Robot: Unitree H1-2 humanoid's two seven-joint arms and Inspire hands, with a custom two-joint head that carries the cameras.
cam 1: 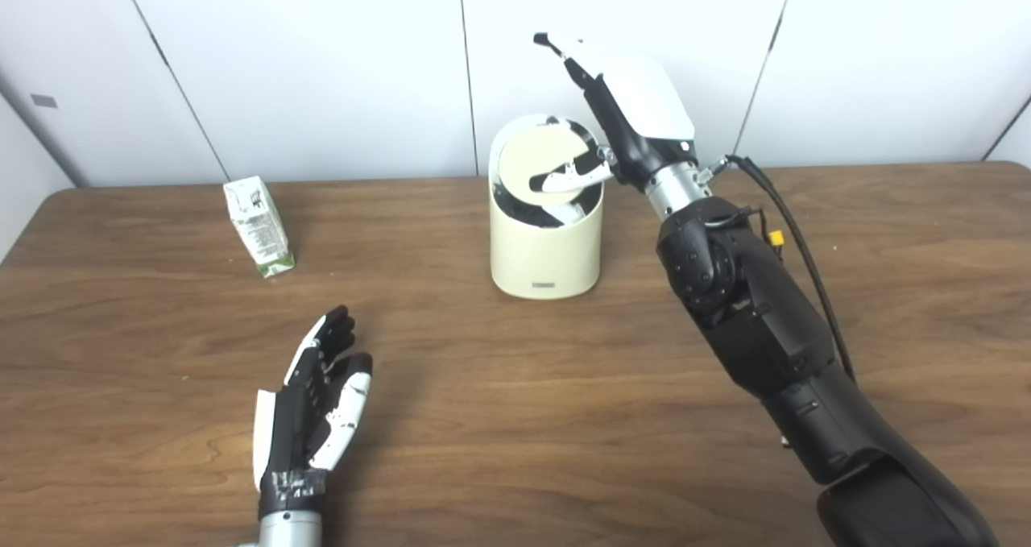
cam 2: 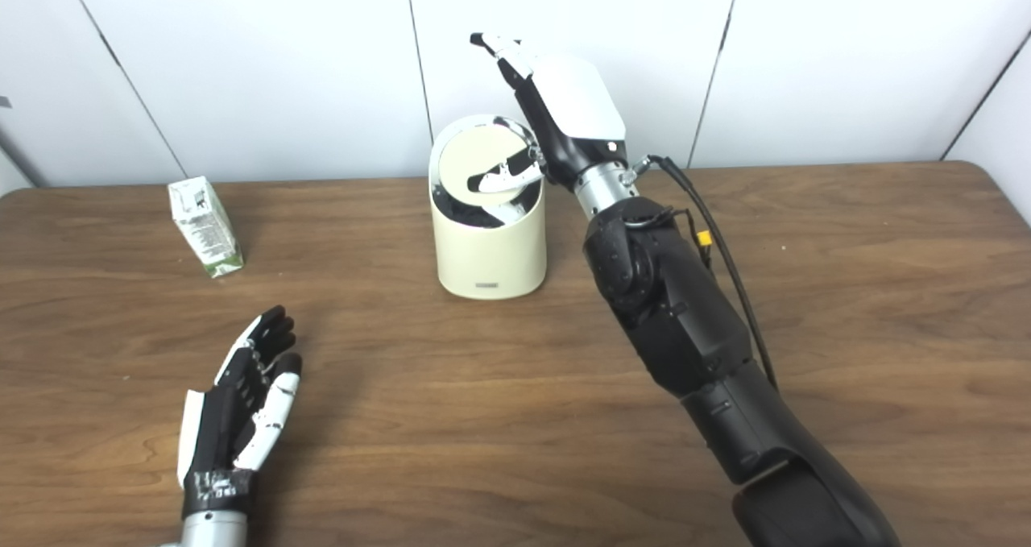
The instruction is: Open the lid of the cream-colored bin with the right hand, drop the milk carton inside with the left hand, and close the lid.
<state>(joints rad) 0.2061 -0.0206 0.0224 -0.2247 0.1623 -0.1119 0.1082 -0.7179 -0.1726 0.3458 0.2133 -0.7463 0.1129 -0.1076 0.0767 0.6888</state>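
Observation:
The cream-colored bin (cam 1: 546, 249) stands at the middle back of the wooden table (cam 1: 515, 418). Its round lid (cam 1: 533, 160) is tilted, with a glossy dark rim showing along its lower edge. My right hand (cam 1: 636, 112) hovers over the bin's right rim with its fingers stretched up and held together, and its thumb (cam 1: 568, 180) lies across the lid. The milk carton (cam 1: 258, 225), white and green, stands by itself at the back left. My left hand (cam 1: 310, 402) hovers open near the front left, palm up, well short of the carton and holding nothing.
White wall panels (cam 1: 322, 64) rise right behind the table's far edge. My right forearm (cam 1: 749, 313) with its black cable (cam 1: 793, 233) slants across the table's right half.

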